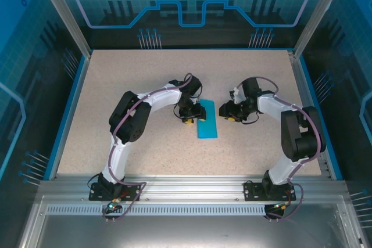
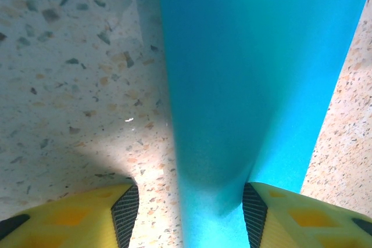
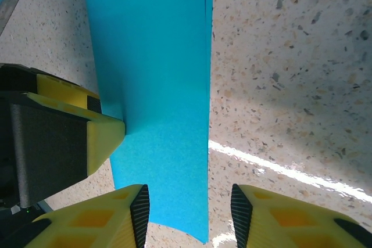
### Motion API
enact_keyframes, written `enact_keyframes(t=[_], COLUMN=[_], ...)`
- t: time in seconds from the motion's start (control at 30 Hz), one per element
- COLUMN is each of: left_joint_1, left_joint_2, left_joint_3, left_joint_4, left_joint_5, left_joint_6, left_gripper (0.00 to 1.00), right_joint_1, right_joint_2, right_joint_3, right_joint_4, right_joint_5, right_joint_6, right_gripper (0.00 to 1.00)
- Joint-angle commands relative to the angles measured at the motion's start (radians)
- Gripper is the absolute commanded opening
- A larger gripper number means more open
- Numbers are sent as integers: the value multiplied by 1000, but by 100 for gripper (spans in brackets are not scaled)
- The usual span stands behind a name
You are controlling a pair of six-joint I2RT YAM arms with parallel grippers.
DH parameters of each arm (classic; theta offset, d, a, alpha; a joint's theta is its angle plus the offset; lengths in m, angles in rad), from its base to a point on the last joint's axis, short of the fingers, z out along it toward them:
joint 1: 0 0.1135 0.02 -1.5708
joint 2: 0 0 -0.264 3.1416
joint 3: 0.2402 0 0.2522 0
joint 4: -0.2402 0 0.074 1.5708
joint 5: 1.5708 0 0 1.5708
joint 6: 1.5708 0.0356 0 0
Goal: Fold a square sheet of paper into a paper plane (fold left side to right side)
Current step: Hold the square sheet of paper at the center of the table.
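The square sheet of paper lies on the speckled table, folded into a narrow teal rectangle with two layers showing at its right edge. My left gripper is at its left edge and stands open. In the left wrist view the paper runs up between the jaws of the left gripper, touching the right pad. My right gripper hovers at the paper's right side, open. In the right wrist view the paper lies between the jaws of the right gripper, nearer the left finger. A yellow finger of the left gripper rests on the paper's edge.
A darker blue border strip frames the speckled tabletop. An aluminium rail carries both arm bases at the near edge. Enclosure posts stand at the back corners.
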Motion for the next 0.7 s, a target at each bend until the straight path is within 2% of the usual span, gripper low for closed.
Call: enact_keyframes(t=[0.0,0.67], left_joint_1=[-38,-52], left_joint_2=[94,134], left_joint_3=[-6,47], left_joint_4=[16,-41], left_joint_5=[10,0], left_joint_6=[19,51], left_gripper=[56,57], right_joint_1=[15,46], right_joint_2=[13,41], right_joint_3=[7,26], right_joint_4=[-7,-11], right_joint_5=[-16,-14], right_joint_6=[10,15], right_gripper=[44,42])
